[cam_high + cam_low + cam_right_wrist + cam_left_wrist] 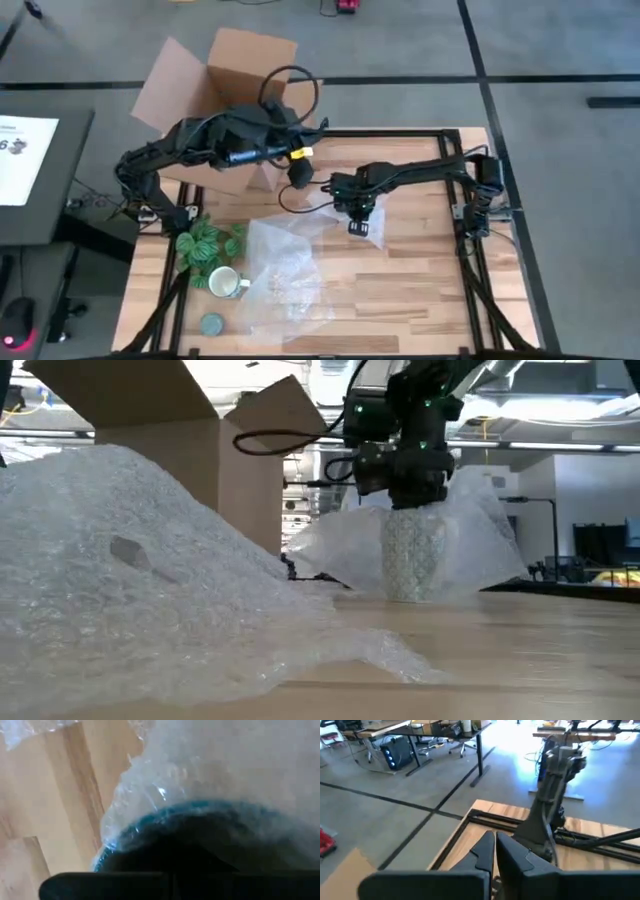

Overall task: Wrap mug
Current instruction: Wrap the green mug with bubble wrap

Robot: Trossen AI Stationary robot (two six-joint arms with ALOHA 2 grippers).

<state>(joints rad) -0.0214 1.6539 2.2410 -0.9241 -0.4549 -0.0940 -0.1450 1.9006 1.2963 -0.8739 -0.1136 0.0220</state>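
The mug, white-cream with a side handle, stands on its base at the table's near left, and no gripper is at it. A crumpled bubble-wrap sheet lies beside it. My right gripper is at the table's middle, shut on the top of a bubble-wrapped bundle that stands upright on the table. My left gripper hangs shut and empty near the cardboard box. My right gripper comes from above, pointing down, onto the bundle's top end. The bundle stands upright with its lower end on the table. The right wrist view shows bubble wrap over a blue-green rim. The gripper body hides the fingertips.
The open cardboard box fills the far left. A green leafy plant is left of the sheet, and a flat grey-blue disc lies near the front edge. Bare wood shows at the near right.
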